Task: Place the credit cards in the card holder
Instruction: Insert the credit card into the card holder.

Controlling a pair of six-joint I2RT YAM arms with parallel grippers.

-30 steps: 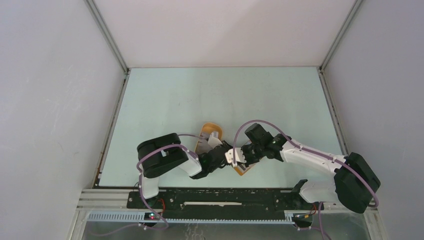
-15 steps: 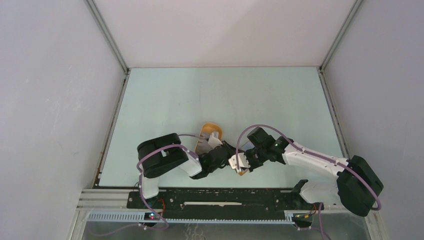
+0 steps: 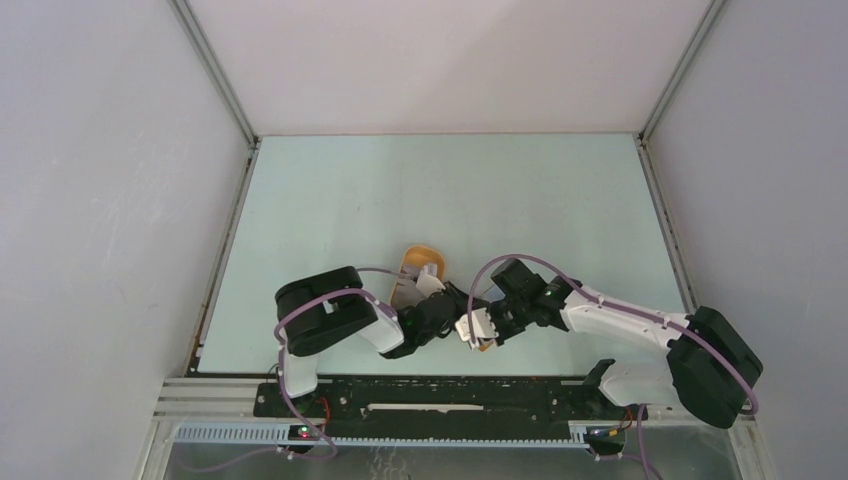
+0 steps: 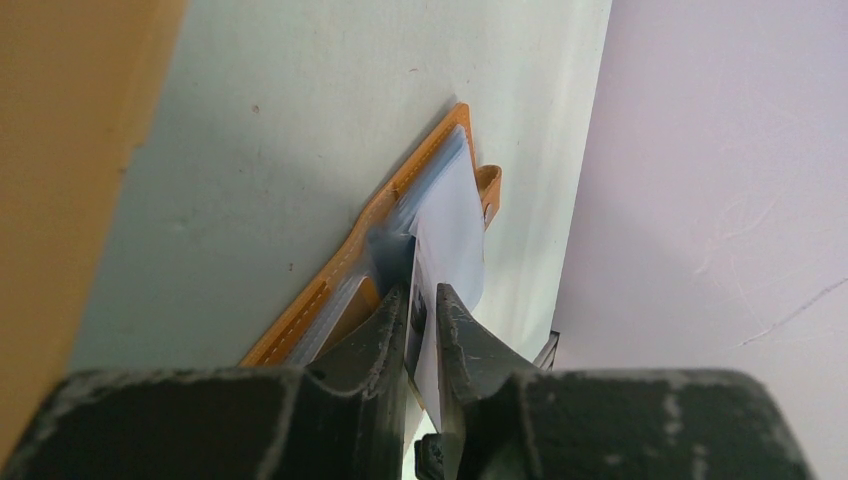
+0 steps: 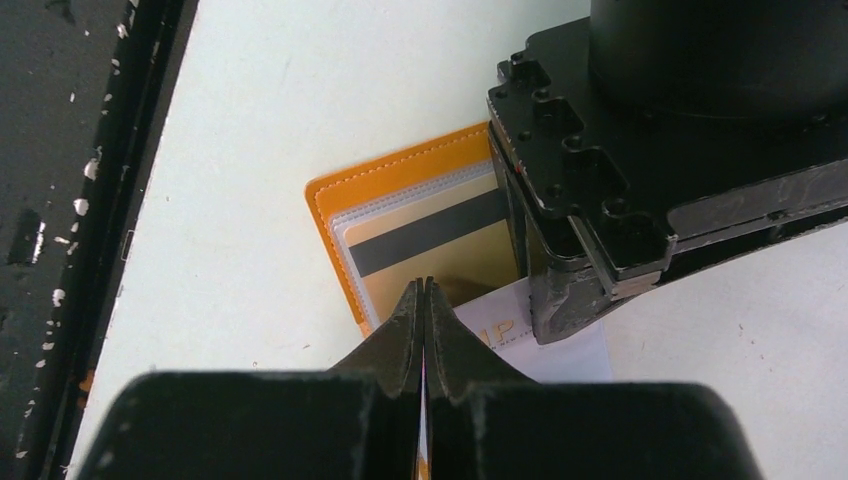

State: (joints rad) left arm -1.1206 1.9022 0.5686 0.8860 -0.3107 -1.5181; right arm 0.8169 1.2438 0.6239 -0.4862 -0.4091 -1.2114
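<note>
Nearest me, both arm bases sit on the black rail [image 3: 430,395] at the worktop's [image 3: 450,190] front edge, L arm on the left, R arm on the right. Both reach inward and meet just past the rail, near the middle.

The wallet [image 5: 400,178] lies open and flat on the worktop right under where they meet, w/ its orange stitched edge showing and clear pockets inside. A gold card [image 5: 475,262] w/ a black stripe sits inside one pocket.

R end effector [image 5: 424,298] has its fingers pressed tight together, nothing visibly between them, tips right at the near edge of the gold card. Can't tell if they touch it.

L end effector [image 4: 420,300] is pinching a white card [image 4: 450,225] edge-on, fingers closed on its near part. The card's far end points into the wallet, against the blue-grey lining. From the R wrist view, a corner of this card w/ faint print sticks out beside the L end effector's black body, over the wallet's edge.

Further back, just beyond the L wrist, sits the orange end of the wallet. Behind that are pale green worktop and grey walls.
</note>
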